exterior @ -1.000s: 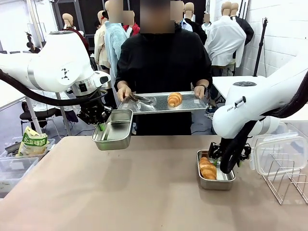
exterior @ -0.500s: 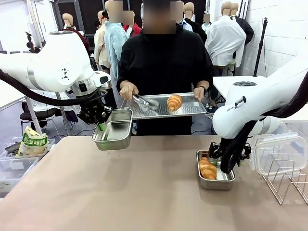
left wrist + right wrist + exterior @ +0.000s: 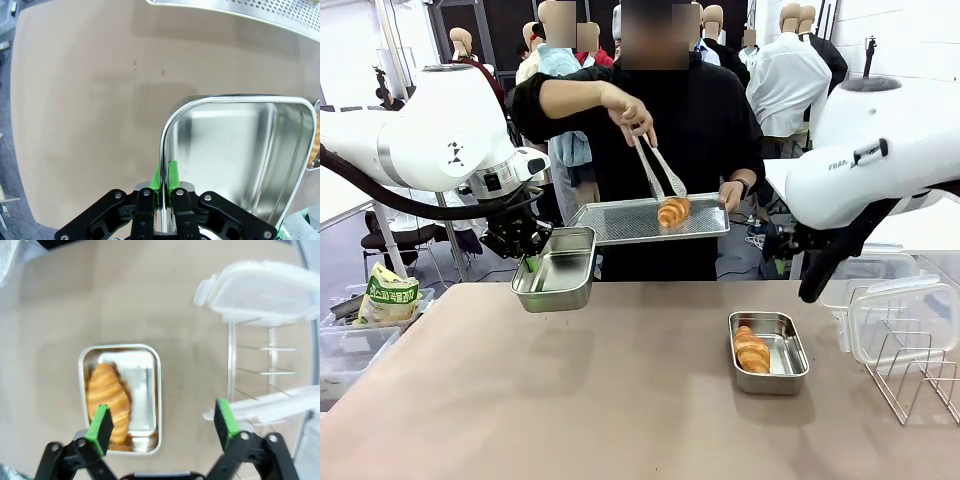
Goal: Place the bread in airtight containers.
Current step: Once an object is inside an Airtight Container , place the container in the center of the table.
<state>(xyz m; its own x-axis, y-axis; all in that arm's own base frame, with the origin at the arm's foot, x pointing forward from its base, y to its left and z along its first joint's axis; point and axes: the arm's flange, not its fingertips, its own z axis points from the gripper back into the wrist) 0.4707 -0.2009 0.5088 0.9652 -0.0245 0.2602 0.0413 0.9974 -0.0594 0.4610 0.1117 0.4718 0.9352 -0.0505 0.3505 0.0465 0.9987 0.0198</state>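
Right arm (image 3: 880,170) higher; boxed bread (image 3: 108,392) partly hidden

One roll (image 3: 752,350) in tabletop container (image 3: 783,355); another roll (image 3: 672,211) at tray (image 3: 615,222); empty container (image 3: 555,290) aloft.

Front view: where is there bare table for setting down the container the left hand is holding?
The widest bare stretch of table runs from its left edge to the filled container, below the held container in the left hand. The near edge is bare too. The right side is crowded: wire rack and clear lids.
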